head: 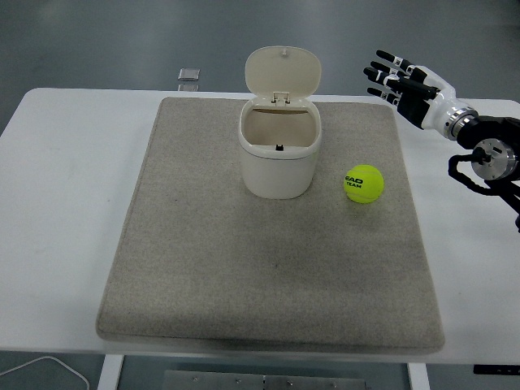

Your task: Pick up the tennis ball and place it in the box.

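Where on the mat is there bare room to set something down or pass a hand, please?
The mat is bare across its whole near half, in front of the box and tennis ball, and along its left strip beside the box. It is tightest in the narrow gap between box and ball. The right hand hovers open over the mat's far right corner.

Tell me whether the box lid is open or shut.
Open. The lid stands flipped up behind the box, showing its hollow inside with no ball there; the tennis ball lies on the mat to its right.
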Controlling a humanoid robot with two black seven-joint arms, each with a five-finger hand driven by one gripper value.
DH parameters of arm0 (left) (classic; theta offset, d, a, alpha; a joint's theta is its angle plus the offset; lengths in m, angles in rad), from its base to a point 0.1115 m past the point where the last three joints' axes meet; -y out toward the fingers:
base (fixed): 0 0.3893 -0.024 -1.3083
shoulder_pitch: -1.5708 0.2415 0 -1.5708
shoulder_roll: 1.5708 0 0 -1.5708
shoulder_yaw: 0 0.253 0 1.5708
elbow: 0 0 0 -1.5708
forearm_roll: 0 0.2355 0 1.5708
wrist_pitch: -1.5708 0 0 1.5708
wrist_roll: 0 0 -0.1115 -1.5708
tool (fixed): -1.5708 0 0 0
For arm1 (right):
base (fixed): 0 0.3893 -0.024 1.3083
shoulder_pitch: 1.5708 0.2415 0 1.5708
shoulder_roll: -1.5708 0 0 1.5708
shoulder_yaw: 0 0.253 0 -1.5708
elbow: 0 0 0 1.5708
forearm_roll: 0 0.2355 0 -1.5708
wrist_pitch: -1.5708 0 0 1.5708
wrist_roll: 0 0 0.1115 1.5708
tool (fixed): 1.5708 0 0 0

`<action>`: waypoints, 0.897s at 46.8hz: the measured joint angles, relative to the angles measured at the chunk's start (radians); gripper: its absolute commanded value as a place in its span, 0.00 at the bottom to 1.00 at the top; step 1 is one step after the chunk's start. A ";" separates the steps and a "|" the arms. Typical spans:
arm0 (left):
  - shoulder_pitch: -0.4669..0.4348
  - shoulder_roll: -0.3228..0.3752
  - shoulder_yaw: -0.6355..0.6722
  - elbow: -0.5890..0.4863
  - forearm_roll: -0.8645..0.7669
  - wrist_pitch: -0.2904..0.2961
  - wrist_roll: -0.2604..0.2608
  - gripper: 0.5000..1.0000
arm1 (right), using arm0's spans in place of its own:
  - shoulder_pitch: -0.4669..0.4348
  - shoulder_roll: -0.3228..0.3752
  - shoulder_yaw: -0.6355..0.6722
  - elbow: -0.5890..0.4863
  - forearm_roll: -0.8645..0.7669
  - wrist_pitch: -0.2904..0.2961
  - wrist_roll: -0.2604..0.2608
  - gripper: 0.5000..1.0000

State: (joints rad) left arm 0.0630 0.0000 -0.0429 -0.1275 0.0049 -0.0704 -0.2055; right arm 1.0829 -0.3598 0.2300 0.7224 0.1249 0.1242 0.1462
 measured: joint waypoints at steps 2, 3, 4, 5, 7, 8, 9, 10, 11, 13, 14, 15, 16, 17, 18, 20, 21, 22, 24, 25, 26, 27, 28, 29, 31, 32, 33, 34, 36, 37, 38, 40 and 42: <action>0.000 0.000 0.000 0.000 0.000 0.001 0.000 0.98 | 0.000 0.000 0.000 0.000 -0.001 0.000 0.000 0.86; 0.000 0.000 0.000 0.000 0.000 0.002 0.000 0.98 | 0.000 0.000 0.000 0.000 -0.001 0.000 0.000 0.86; 0.000 0.000 0.000 0.000 0.000 0.002 0.000 0.98 | 0.000 0.000 0.000 0.000 -0.001 0.000 0.000 0.86; 0.000 0.000 0.001 0.000 0.000 0.002 0.000 0.98 | 0.000 0.000 0.000 0.000 -0.001 0.000 0.000 0.86; 0.000 0.000 0.001 0.001 0.000 0.003 0.000 0.98 | 0.000 0.000 0.000 0.000 -0.001 0.000 0.000 0.86; 0.000 0.000 0.002 0.001 0.000 0.003 0.000 0.98 | 0.000 0.000 0.000 0.000 -0.001 0.000 0.000 0.86; 0.000 0.000 0.002 0.001 0.000 0.003 0.000 0.98 | 0.000 0.000 0.000 0.000 -0.001 0.000 0.000 0.86; 0.000 0.000 0.003 0.001 0.000 0.003 0.000 0.98 | 0.000 0.000 0.000 0.000 -0.001 0.000 0.000 0.86; 0.000 0.000 0.004 0.001 0.000 0.003 0.000 0.98 | 0.000 0.001 0.000 0.000 -0.001 0.000 0.001 0.86; 0.000 0.000 0.004 0.000 0.000 0.003 0.000 0.98 | 0.000 0.001 0.000 0.000 -0.001 0.001 0.001 0.86; 0.000 0.000 0.004 -0.001 0.000 0.003 0.000 0.98 | 0.000 0.001 0.000 0.000 -0.001 0.001 0.001 0.86; 0.000 0.000 0.004 -0.001 0.000 0.003 0.000 0.98 | 0.000 0.001 0.000 0.000 -0.001 0.002 0.001 0.86; 0.000 0.000 0.004 -0.001 0.001 0.003 0.000 0.98 | 0.000 0.001 0.000 0.000 -0.002 0.003 0.001 0.86; 0.000 0.000 0.004 -0.001 0.000 0.003 0.000 0.98 | 0.001 0.001 0.000 0.000 -0.002 0.003 0.001 0.86; 0.000 0.000 0.003 -0.001 0.001 0.003 0.000 0.98 | 0.001 0.001 0.000 0.000 -0.002 0.003 0.001 0.86; 0.000 0.000 0.003 -0.001 0.001 0.003 0.000 0.98 | 0.004 0.001 -0.001 0.000 -0.004 0.004 0.001 0.86; 0.000 0.000 0.003 -0.001 0.001 0.003 0.000 0.98 | 0.005 0.001 -0.003 0.000 -0.004 0.005 0.001 0.86; 0.000 0.000 0.004 -0.001 0.001 0.003 0.000 0.98 | 0.005 0.001 -0.004 -0.001 -0.005 0.006 0.001 0.86; 0.000 0.000 0.005 -0.001 0.001 0.003 0.000 0.98 | 0.006 0.000 -0.005 -0.001 -0.005 0.008 0.001 0.86; -0.001 0.000 0.005 -0.001 0.001 0.003 0.000 0.98 | 0.007 -0.001 -0.006 -0.001 -0.006 0.010 0.001 0.86; -0.001 0.000 0.006 -0.001 0.001 0.003 0.000 0.98 | 0.008 -0.001 -0.006 -0.001 -0.007 0.010 0.001 0.86; -0.001 0.000 0.006 -0.001 0.001 0.003 0.000 0.98 | 0.011 -0.002 -0.007 -0.001 -0.007 0.011 0.001 0.86; -0.001 0.000 0.006 0.000 0.001 0.003 0.000 0.98 | 0.015 -0.002 -0.010 -0.002 -0.007 0.012 0.001 0.86; -0.001 0.000 0.005 0.000 0.000 0.003 0.000 0.98 | 0.020 -0.002 -0.013 -0.002 -0.007 0.012 0.001 0.86; -0.001 0.000 0.004 0.000 0.001 0.003 0.000 0.98 | 0.029 -0.002 -0.016 -0.001 -0.007 0.013 0.001 0.86; -0.001 0.000 0.003 0.000 0.001 0.003 0.000 0.98 | 0.030 -0.002 -0.017 -0.002 -0.007 0.013 0.001 0.86; -0.001 0.000 0.003 0.000 0.000 0.003 0.000 0.98 | 0.030 -0.002 -0.017 -0.002 -0.007 0.013 0.001 0.86; 0.000 0.000 0.003 0.000 0.000 0.003 0.000 0.98 | 0.031 -0.002 -0.017 -0.002 -0.007 0.013 0.001 0.86; 0.000 0.000 0.003 0.000 0.000 0.003 0.000 0.98 | 0.032 -0.002 -0.017 -0.001 -0.007 0.014 0.001 0.86; 0.000 0.000 0.003 0.000 0.000 0.003 0.000 0.98 | 0.032 -0.003 -0.017 -0.001 -0.007 0.014 0.001 0.86; 0.000 0.000 0.003 0.000 0.000 0.003 0.000 0.98 | 0.032 -0.004 -0.018 -0.001 -0.007 0.016 0.001 0.86; 0.000 0.000 0.003 0.000 0.000 0.003 0.000 0.98 | 0.032 -0.006 -0.018 -0.002 -0.009 0.018 0.001 0.86; 0.000 0.000 0.003 0.000 0.000 0.003 0.000 0.98 | 0.032 -0.007 -0.018 -0.002 -0.016 0.023 0.001 0.86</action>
State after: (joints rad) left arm 0.0629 0.0000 -0.0400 -0.1278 0.0051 -0.0674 -0.2055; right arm 1.1147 -0.3667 0.2125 0.7207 0.1090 0.1470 0.1474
